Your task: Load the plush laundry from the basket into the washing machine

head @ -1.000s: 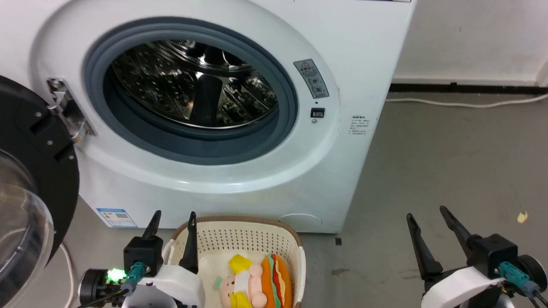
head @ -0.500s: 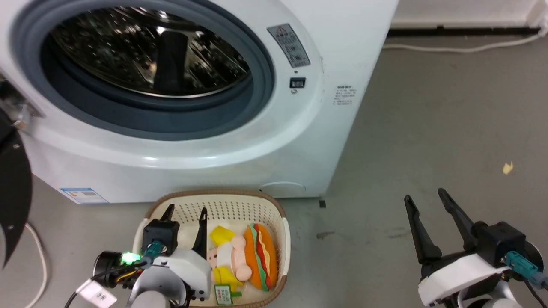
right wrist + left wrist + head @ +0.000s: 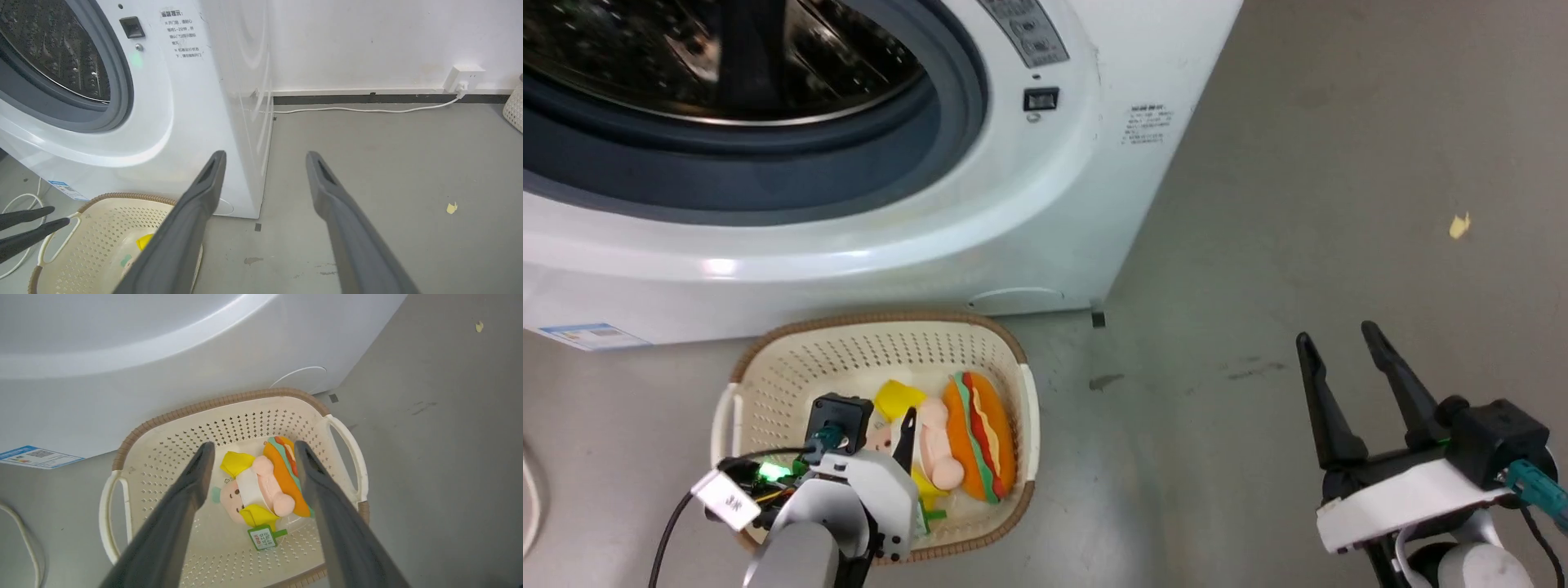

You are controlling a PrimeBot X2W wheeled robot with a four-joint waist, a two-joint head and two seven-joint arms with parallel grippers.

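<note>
We note the pickup approach: left gripper (image 3: pixel 253 446) spread wide, empty, over the plush laundry (image 3: pixel 261 486) in the basket (image 3: pixel 245 412). Next, we judge, it must lower and close around it.

Head view: washing machine (image 3: pixel 931 220) cut off by top and left edges; drum (image 3: pixel 727 57) dark, blurred. Warning sticker (image 3: pixel 1025 33) clipped at top, print unreadable; blue label (image 3: pixel 588 335) likewise. Left gripper (image 3: pixel 876 411) and its arm cover one of its own fingers, part of plush laundry (image 3: pixel 976 437) and near rim of basket (image 3: pixel 792 359). Right wrist view: right gripper (image 3: pixel 265 155) finger hides most of plush laundry; basket cut by bottom edge. Left wrist view: green tag (image 3: pixel 264 538) print too small.
</note>
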